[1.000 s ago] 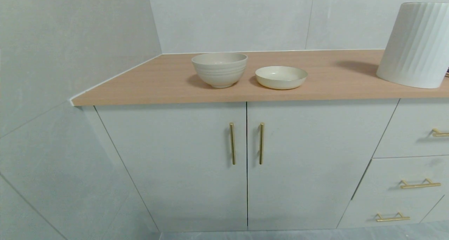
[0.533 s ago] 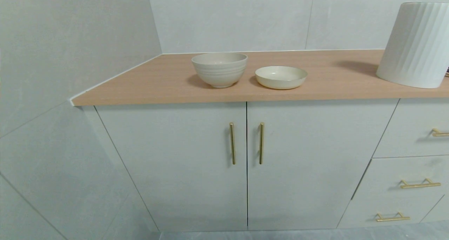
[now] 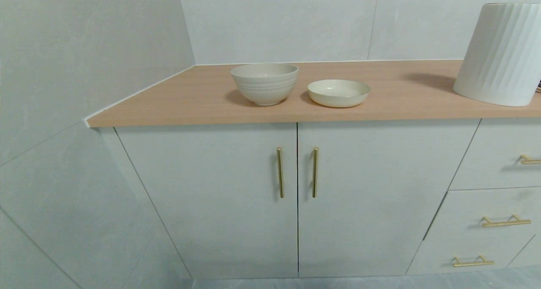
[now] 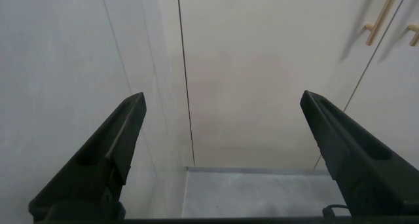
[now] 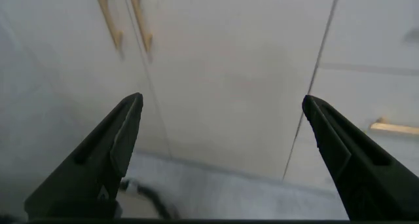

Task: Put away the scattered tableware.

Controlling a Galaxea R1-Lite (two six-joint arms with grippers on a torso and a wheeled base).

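The left pincer is spread wide with nothing between its fingers, and the right pincer is spread just as wide and just as empty. Both hang low, facing the white cabinet fronts near the floor, well apart from the tableware.

The tableware sits on the wooden counter: a deep ribbed bowl toward the robot's left and a shallow cream dish just beside it, the two close but not touching. Both are upright and look empty.

The robot appears to be at the very start, with the cupboard shut and nothing lifted. The double doors below the bowl are a likely place to store the pieces. If so, a pincer should close on one of the gold bar handles at mid-length and pull in an arc that follows the hinge, not straight out. The bowl's rim calls for a firm pinch from above. The dish's low, sloping wall could slip, so it wants a slower grip.

The head view gives the counter, both pieces and a tall ribbed white container off to the right. The wrist views add how the fingers stand. The left one also takes in the strip of floor at the cabinet's foot, and the right one a drawer handle.
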